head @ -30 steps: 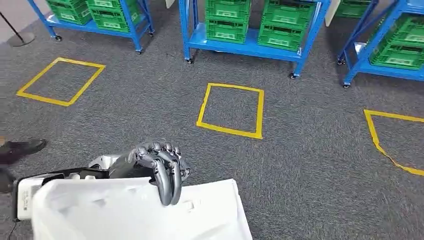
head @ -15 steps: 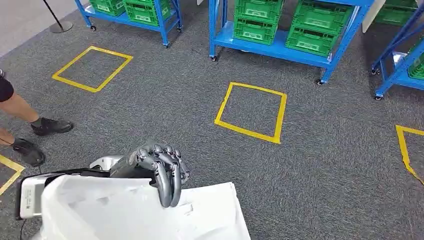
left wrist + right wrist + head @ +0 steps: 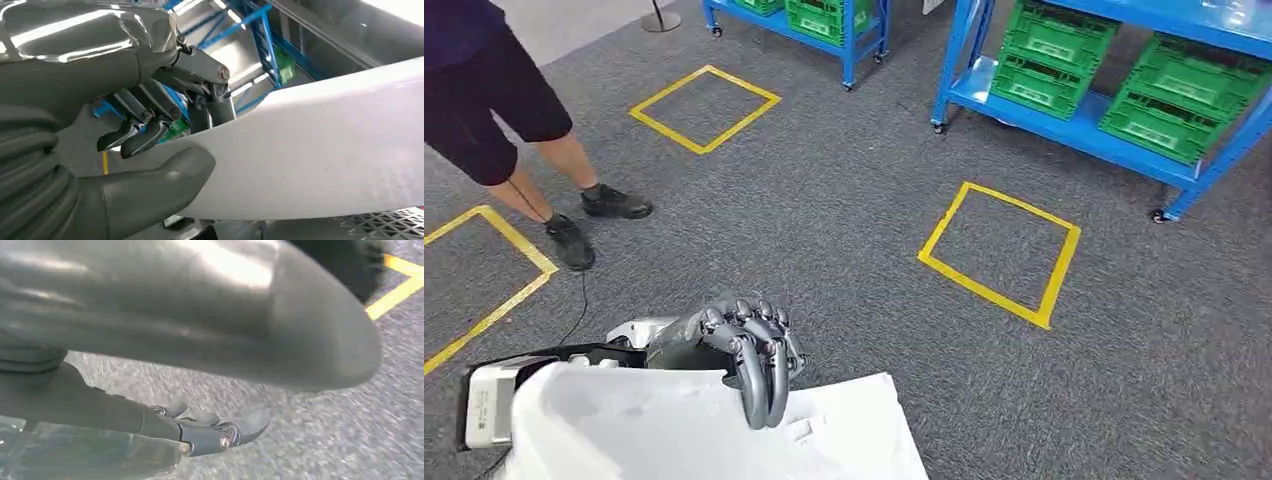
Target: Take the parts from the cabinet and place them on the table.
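- Since the earlier frame your whole head view has swung: the blue shelves with green crates now sit further right and a person's legs have come in at the left. That is the camera turning, not the things moving.
- Head view: your left hand (image 3: 742, 350) hooks its fingers (image 3: 759, 385) over the top edge of the white part (image 3: 724, 430), carried low in front of you. The part's long side runs left to right across your body, its free end to the right. No table is visible yet.
- Left wrist view: thumb (image 3: 150, 187) under, fingers over, clamped on the part's edge.
- Right wrist view: your right hand (image 3: 210, 430) hangs over the carpet (image 3: 325, 440), holding nothing, fingers only slightly curled.
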